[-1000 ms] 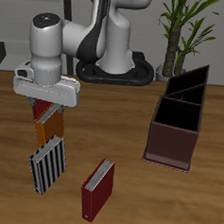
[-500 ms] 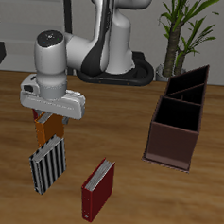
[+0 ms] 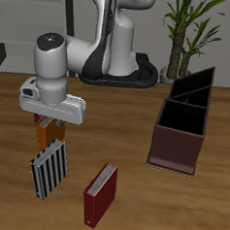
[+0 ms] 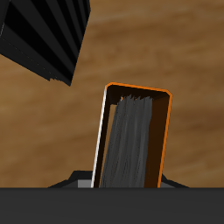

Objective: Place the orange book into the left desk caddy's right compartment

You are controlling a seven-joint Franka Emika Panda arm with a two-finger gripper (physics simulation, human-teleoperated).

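Hand (image 3: 50, 125) sat low over the orange book (image 3: 47, 134), arm reaching down from above. Book stood upright on the desk (image 3: 130, 201), pale page edges up, as wrist view showed (image 4: 133, 140). That stance suits a top pinch on the covers, so the approach looked like pre-grasp or grasp just being made. Fingers were hidden behind the hand body in ext. view and cropped in wrist view; can't tell whether they were spread or clamped on the book.

Neighbours, all rel. to orange book: striped book (image 3: 48, 169) just beside it toward the desk's front edge, upright, its dark corner (image 4: 44, 35) close to the orange cover. Dark red book (image 3: 99, 194) farther toward front edge and well apart. Tight side = striped book; straight-up lift judged safest to avoid dragging it.

Left desk caddy (image 3: 179, 131) stood well apart across the desk, reddish-brown, open top, dividers visible. Blackish section (image 3: 192, 88) directly behind is part of the same caddy. Which slot is the right compartment not resolvable at this res.

Bare desk between book and caddy, nothing in the carry path. Judgement: transfer not yet begun; caddy walls are taller than a book, so carry needs height before descent into the narrow slot. Risk: book tilting in pinch, catching divider rim.
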